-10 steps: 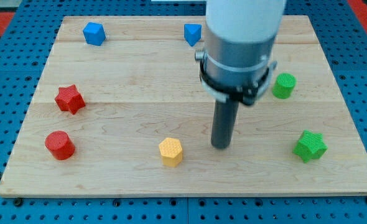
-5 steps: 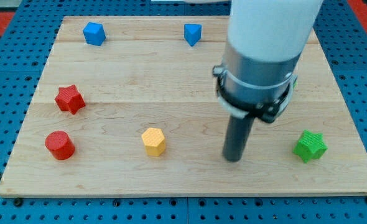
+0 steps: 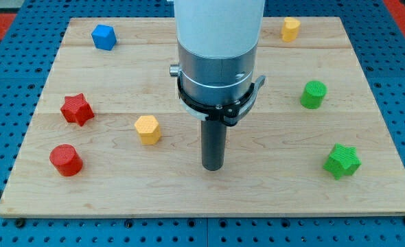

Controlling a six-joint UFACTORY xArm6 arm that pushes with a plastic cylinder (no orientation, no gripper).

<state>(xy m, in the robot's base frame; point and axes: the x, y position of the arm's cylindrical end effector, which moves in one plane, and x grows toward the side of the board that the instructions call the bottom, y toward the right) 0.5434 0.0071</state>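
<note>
My tip (image 3: 212, 165) rests on the wooden board (image 3: 106, 192) a little below its middle. The nearest block is a yellow hexagon (image 3: 147, 129), up and to the view's left of the tip, with a clear gap between them. A red star (image 3: 76, 109) and a red cylinder (image 3: 66, 160) sit further left. On the right are a green cylinder (image 3: 313, 94) and a green star (image 3: 342, 161). The tip touches no block.
A blue cube (image 3: 103, 36) lies at the top left and a second yellow block (image 3: 290, 28) at the top right. The arm's wide body hides the board's top middle. Blue perforated table surrounds the board.
The tip swung right, then back left past the middle. The yellow hexagon has gone up and to the left. The blue block at top centre is now hidden and a yellow block shows top right.
</note>
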